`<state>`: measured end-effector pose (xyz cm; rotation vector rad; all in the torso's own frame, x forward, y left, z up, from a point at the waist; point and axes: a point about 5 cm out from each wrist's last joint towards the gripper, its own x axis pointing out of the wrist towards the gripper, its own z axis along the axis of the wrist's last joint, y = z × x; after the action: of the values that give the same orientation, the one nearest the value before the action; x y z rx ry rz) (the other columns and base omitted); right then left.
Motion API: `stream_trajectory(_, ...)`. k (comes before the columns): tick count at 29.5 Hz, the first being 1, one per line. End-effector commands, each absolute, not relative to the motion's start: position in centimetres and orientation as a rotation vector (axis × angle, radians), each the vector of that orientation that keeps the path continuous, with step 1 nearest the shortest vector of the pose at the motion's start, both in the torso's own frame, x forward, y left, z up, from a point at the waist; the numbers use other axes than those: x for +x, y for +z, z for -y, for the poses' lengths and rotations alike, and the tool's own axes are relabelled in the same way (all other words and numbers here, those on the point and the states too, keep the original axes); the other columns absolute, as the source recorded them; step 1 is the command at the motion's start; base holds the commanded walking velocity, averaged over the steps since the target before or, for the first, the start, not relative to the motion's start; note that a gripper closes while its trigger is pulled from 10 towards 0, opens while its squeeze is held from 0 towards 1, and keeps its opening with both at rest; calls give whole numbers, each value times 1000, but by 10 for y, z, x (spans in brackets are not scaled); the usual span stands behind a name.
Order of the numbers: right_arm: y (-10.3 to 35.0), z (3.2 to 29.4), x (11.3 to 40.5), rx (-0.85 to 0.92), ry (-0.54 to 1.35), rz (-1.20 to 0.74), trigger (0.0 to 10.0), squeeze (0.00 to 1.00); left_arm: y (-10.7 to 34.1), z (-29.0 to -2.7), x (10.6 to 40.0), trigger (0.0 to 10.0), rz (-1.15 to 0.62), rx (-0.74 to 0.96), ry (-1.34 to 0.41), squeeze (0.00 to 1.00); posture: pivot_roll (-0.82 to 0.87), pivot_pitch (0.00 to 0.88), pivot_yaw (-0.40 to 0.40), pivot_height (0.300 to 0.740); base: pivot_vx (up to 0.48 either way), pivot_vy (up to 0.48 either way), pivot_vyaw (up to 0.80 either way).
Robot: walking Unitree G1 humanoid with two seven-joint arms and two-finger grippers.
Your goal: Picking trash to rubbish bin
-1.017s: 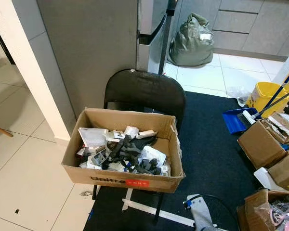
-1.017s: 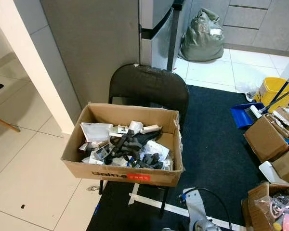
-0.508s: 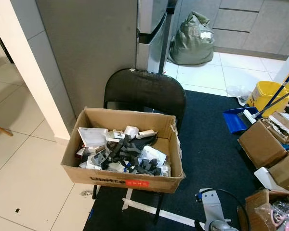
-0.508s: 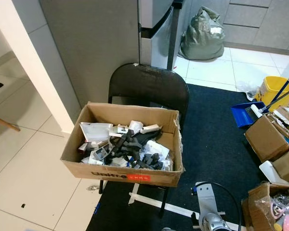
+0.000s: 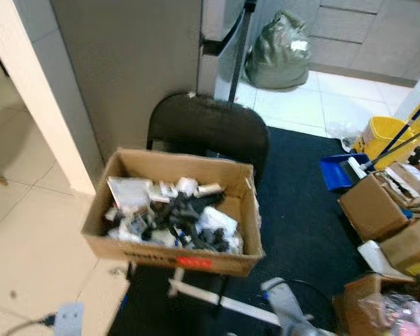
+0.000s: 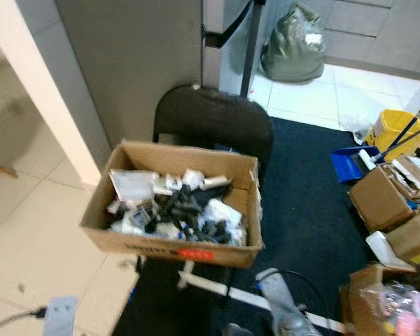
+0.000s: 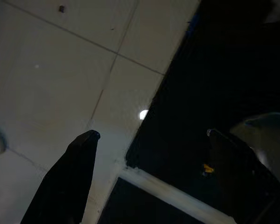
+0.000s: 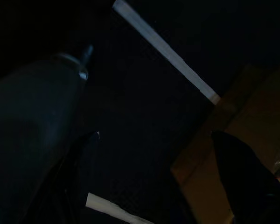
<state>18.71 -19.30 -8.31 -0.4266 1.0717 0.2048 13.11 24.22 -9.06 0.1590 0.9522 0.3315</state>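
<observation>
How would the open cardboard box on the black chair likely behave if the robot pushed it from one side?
The cardboard box overhangs the black chair's seat, so it may well tip or slide off. Its thin walls look dented, so they would probably flex. The loose trash inside would likely shift.

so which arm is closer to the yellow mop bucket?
Right. The right arm is low on the dark mat, on the yellow mop bucket's side; the left arm is over the tiles, across the cardboard box.

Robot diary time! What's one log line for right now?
scene: cardboard box full of scraps on black chair | left gripper: open, over floor, empty | right gripper: open, over dark rug, empty | nothing picked
</observation>
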Motion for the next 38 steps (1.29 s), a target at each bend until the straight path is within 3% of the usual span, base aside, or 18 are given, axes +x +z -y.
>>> stream_trajectory(1, -82, 201, 186, -455, 207, -1083, 10000, 0, -95, -226, 128, 10000, -954, 123, 265, 0, 147, 167, -52, 740, 0, 0, 0)
stream_trajectory(3, -81, 201, 190, -447, 197, -1074, 10000, 0, -96, -220, 129, 10000, -950, 105, 242, 0, 141, 172, -50, 740, 0, 0, 0)
stream_trajectory(8, -69, 195, 213, -378, 146, -1009, 10000, 0, -97, -188, 144, 10000, -948, 219, -7, 0, 87, 202, -30, 740, 0, 0, 0)
stream_trajectory(13, -57, 194, 234, -513, 143, -952, 10000, 0, -85, -181, 177, 10000, -881, 305, -122, 0, 53, 197, 34, 740, 0, 0, 0)
stream_trajectory(18, -48, 187, 248, -454, 126, -900, 10000, 0, -69, -193, 204, 10000, -820, 320, -125, 0, 61, 159, 38, 740, 0, 0, 0)
stream_trajectory(20, -53, 187, 242, -508, 122, -941, 10000, 0, -60, -222, 212, 10000, -816, 353, -30, 0, 79, 142, 11, 740, 0, 0, 0)
stream_trajectory(21, -53, 187, 242, -508, 122, -941, 10000, 0, -60, -222, 212, 10000, -816, 353, -30, 0, 79, 142, 11, 740, 0, 0, 0)
stream_trajectory(23, -53, 179, 243, -460, 124, -936, 10000, 0, -56, -250, 206, 10000, -824, 286, 134, 0, 86, 123, -9, 740, 0, 0, 0)
stream_trajectory(25, -52, 176, 244, -454, 132, -931, 10000, 0, -55, -258, 204, 10000, -825, 260, 178, 0, 81, 118, -16, 740, 0, 0, 0)
stream_trajectory(27, -51, 177, 246, -421, 110, -939, 10000, 0, -59, -277, 184, 10000, -857, 185, 292, 0, 83, 113, -13, 740, 0, 0, 0)
stream_trajectory(30, -51, 178, 246, -416, 104, -940, 10000, 0, -60, -280, 180, 10000, -864, 172, 309, 0, 83, 113, -13, 740, 0, 0, 0)
stream_trajectory(31, -54, 190, 239, -372, 48, -969, 10000, 0, -72, -282, 153, 10000, -931, 112, 366, 0, 87, 77, 4, 740, 0, 0, 0)
stream_trajectory(33, -59, 199, 230, -333, 3, -1004, 10000, 0, -82, -279, 129, 10000, -999, 99, 371, 0, 91, 72, 1, 740, 0, 0, 0)
stream_trajectory(38, -69, 207, 210, -363, 1, -1070, 10000, 0, -92, -275, 103, 10000, -1062, 60, 404, 0, 92, 75, -8, 740, 0, 0, 0)
